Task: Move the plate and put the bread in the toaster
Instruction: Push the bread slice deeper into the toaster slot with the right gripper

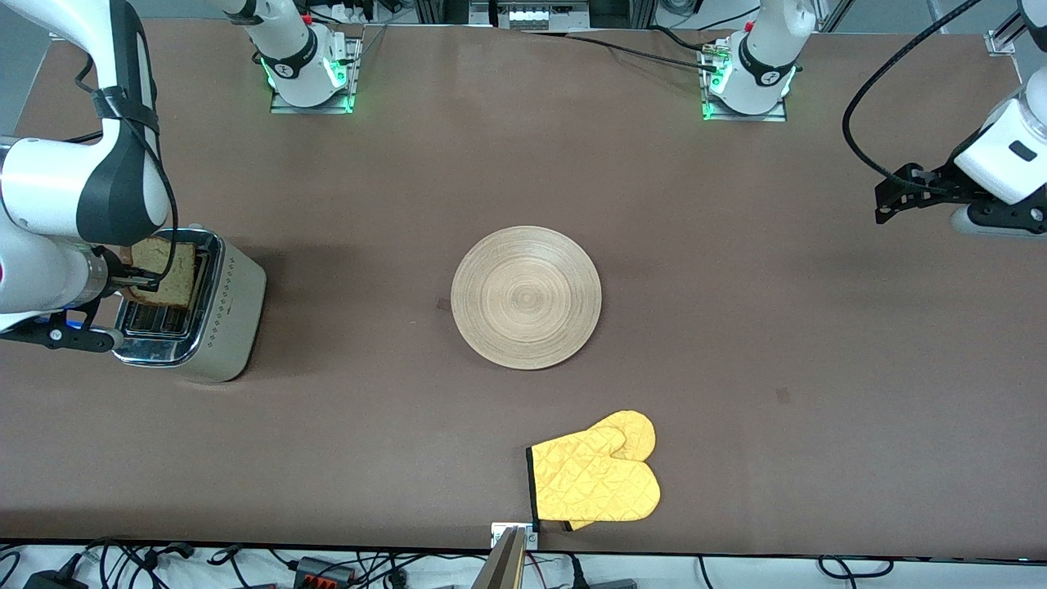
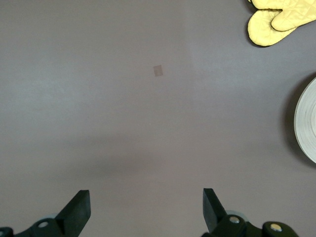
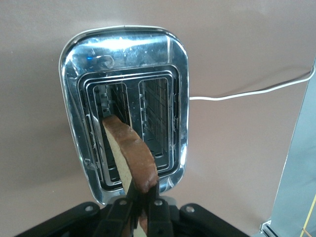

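Note:
The toaster (image 1: 221, 315) stands at the right arm's end of the table, chrome top up, beige sides. My right gripper (image 1: 146, 282) is shut on the bread (image 1: 169, 274), a pale slice with a dark brown crust, held on edge over the toaster. In the right wrist view the bread (image 3: 132, 157) hangs with its lower end in one slot of the toaster (image 3: 79, 64), pinched by the right gripper (image 3: 142, 195). The round light-wood plate (image 1: 526, 297) lies flat at the table's middle. My left gripper (image 2: 146, 210) is open over bare table at the left arm's end, and the plate's rim (image 2: 307, 123) shows there.
A yellow oven mitt (image 1: 597, 474) lies nearer the front camera than the plate, by the table's edge, and also shows as the mitt (image 2: 276, 22) in the left wrist view. The toaster's white cord (image 3: 247, 91) trails over the table. Both arm bases stand along the table's edge farthest from the camera.

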